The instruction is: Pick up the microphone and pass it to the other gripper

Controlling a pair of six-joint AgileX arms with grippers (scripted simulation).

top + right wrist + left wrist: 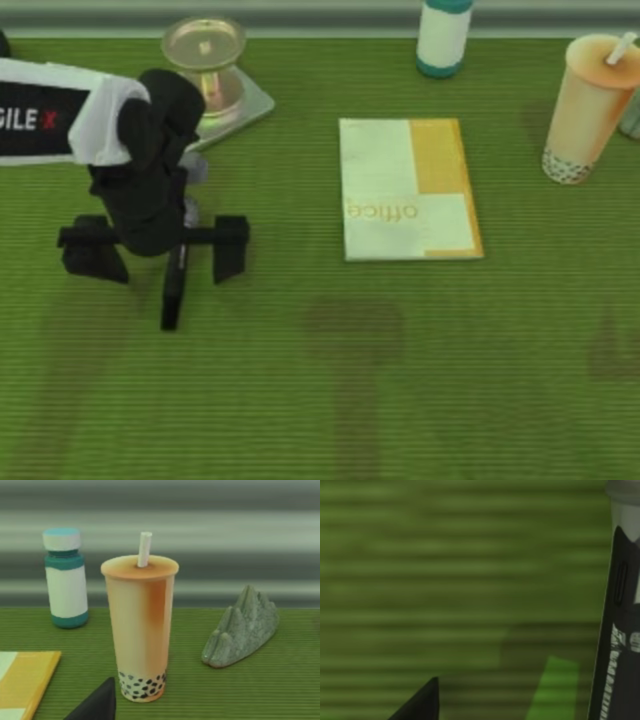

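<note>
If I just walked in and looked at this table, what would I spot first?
Probably the big black left end effector at the table's left, reaching down over the slim black microphone lying on the green mat. Next, the tall orange bubble tea cup with its straw at the far right, and the yellow-and-white booklet in the middle.

green ribbed tabletop [450, 380], grey corrugated wall [225, 530]

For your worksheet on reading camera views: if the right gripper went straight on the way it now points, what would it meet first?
Most likely the bubble tea cup, standing straight ahead of the one fingertip in the right wrist view; how far off is unclear.
</note>
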